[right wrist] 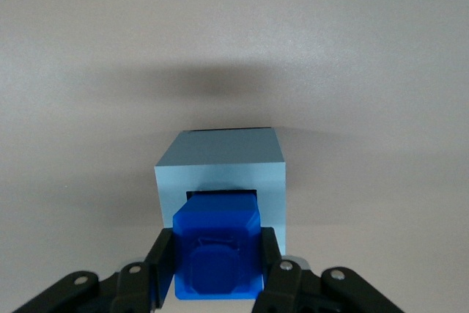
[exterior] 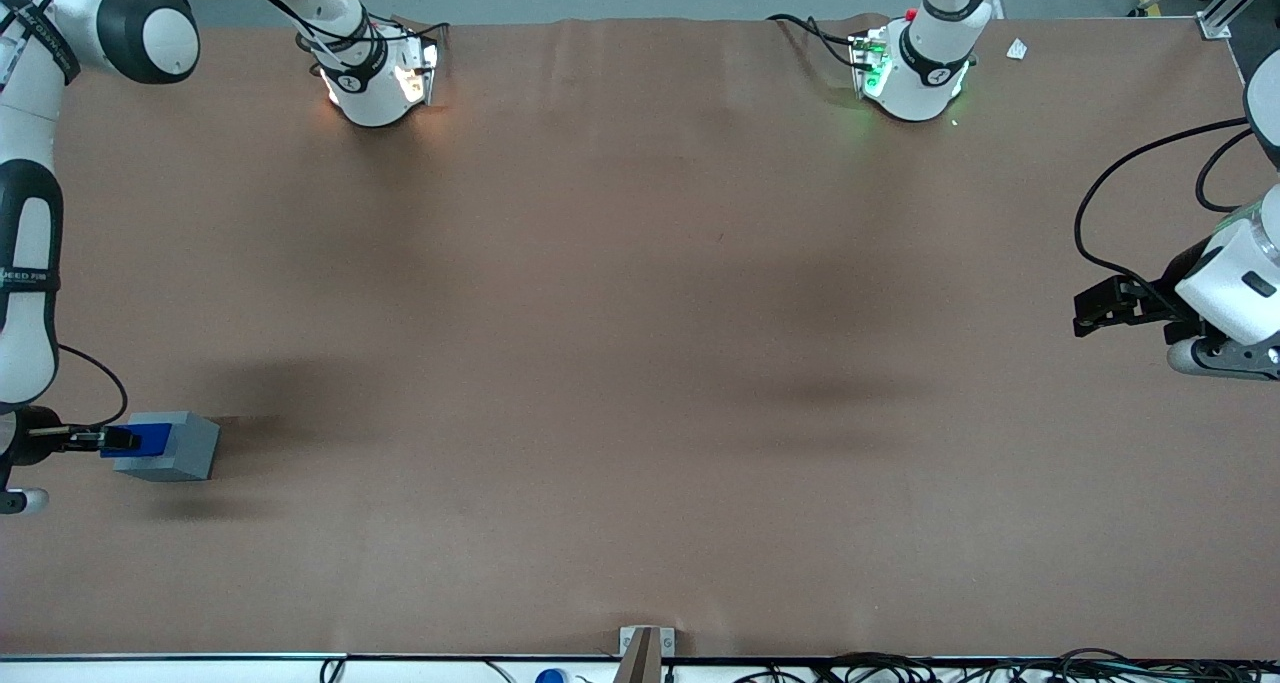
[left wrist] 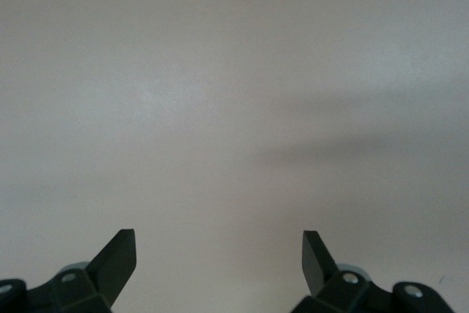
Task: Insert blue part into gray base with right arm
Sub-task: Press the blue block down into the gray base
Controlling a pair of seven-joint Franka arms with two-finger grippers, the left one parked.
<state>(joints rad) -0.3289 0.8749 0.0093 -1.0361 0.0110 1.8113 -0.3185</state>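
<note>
The gray base (exterior: 172,449) hangs above the brown table at the working arm's end, near the front camera. The blue part (exterior: 148,436) sits at the base's top face, its lower end in the square recess. In the right wrist view the blue part (right wrist: 218,245) stands between the two black fingers (right wrist: 163,258), which press on its sides, with the gray base (right wrist: 221,166) right under it. My right gripper (exterior: 122,440) is shut on the blue part, reaching in from the table's end.
The brown table cover (exterior: 640,343) stretches wide toward the parked arm's end. Two robot bases (exterior: 375,73) stand along the edge farthest from the front camera. Cables (exterior: 1000,663) lie along the nearest edge.
</note>
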